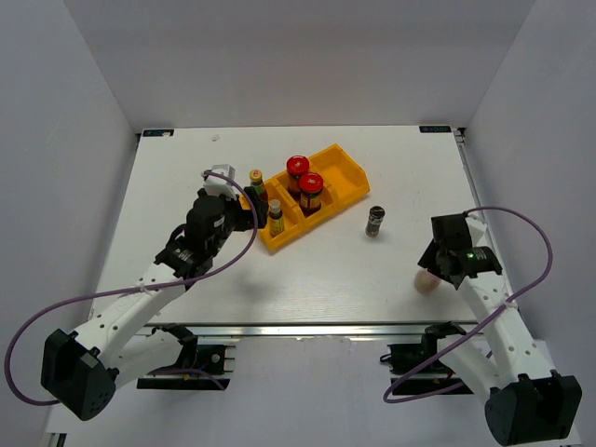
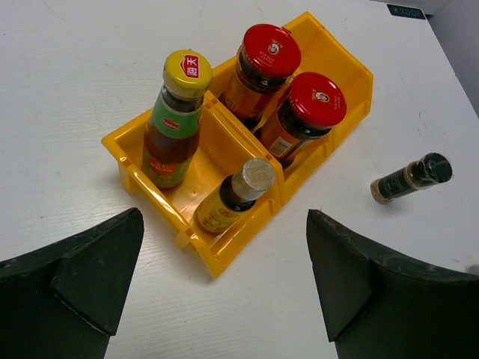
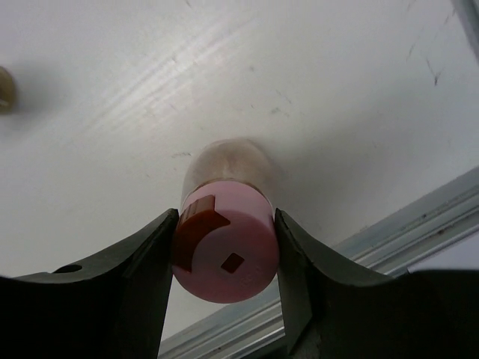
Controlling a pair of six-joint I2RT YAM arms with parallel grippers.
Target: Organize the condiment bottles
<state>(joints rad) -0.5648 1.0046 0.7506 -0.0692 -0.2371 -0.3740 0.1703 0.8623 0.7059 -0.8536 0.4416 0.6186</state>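
At the left of the bench (image 1: 307, 279), the left fingers (image 2: 82, 277) are spread wide with nothing between them. They hover just short of the near left end of the yellow tray (image 2: 120, 146).

Tray contents, left to right:
- Left compartment: yellow-capped sauce bottle (image 2: 172, 127) upright, small silver-capped bottle (image 2: 232, 198) upright beside it.
- Next compartment: far red-lidded jar (image 2: 268, 56) and near red-lidded jar (image 2: 314, 105), apparently sharing it and close together.
- Right-hand compartment: no bottle seen in it from the top view.

Right of the tray, apart from it, the dark-lidded jar (image 2: 410, 178) stands upright on the bench.

Further right, near the front edge, the pink-lidded shaker (image 3: 224, 258) is gripped by the right fingers (image 3: 127, 277). They press against both sides of its lid. The pictures do not show whether its base rests on the bench or is just off it.

Step in hand (judged): pick-up of the shaker by the right arm; four of six items are already in the tray.

Next move calls for a straight lift, then a carry left that passes clear of the standing jar. The shaker should then be lowered upright into the right-hand compartment. The lid-only grip looks prone to letting the body swing. The upright jar will need a grasp afterwards.
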